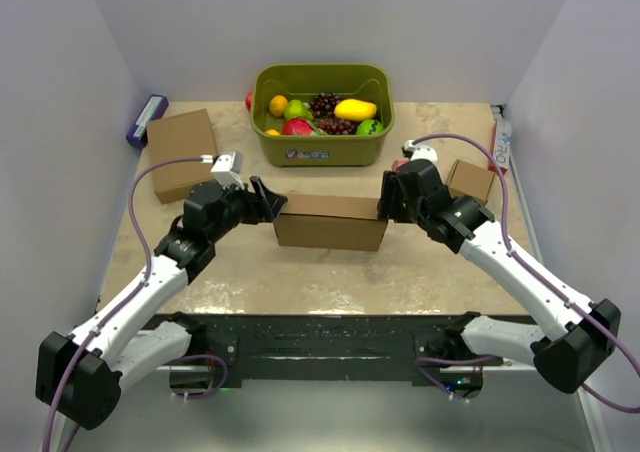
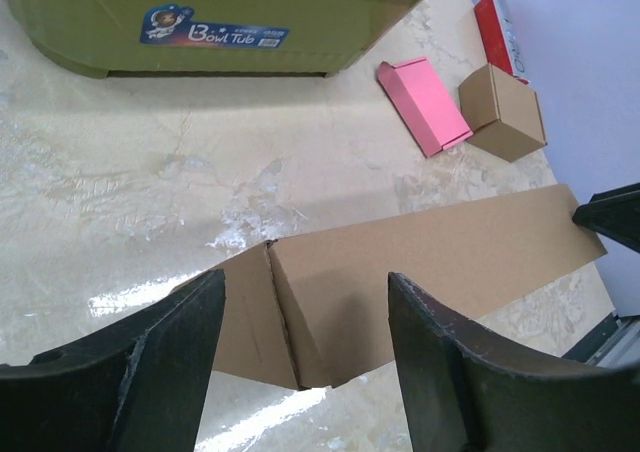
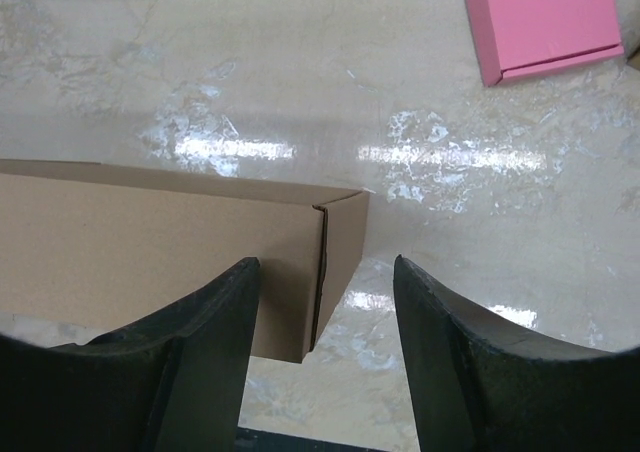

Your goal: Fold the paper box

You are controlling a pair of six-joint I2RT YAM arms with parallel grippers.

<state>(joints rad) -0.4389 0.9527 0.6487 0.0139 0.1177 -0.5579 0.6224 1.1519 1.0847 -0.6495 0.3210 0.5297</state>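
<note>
From above, the green tub [image 1: 320, 150] at the back of the bench [image 1: 300, 272] holds fruit [image 1: 325, 112]: dark grapes, an orange, yellow, green and red pieces. The paper box [image 1: 330, 222] lies mid-bench. Left wrist: the left claw [image 2: 305, 287] gapes open astride the box's end, seemingly gripping nothing. Right wrist: the right claw [image 3: 325, 267] stands open likewise, over the other end.

Paper box [image 1: 330, 222] btwn left gripper [image 1: 268, 204] & right gripper [image 1: 385, 207]; tub [image 1: 322, 150] behind; flat cardboard [image 1: 182, 152] rear-left; cube [image 1: 470, 180] rear-right.
</note>
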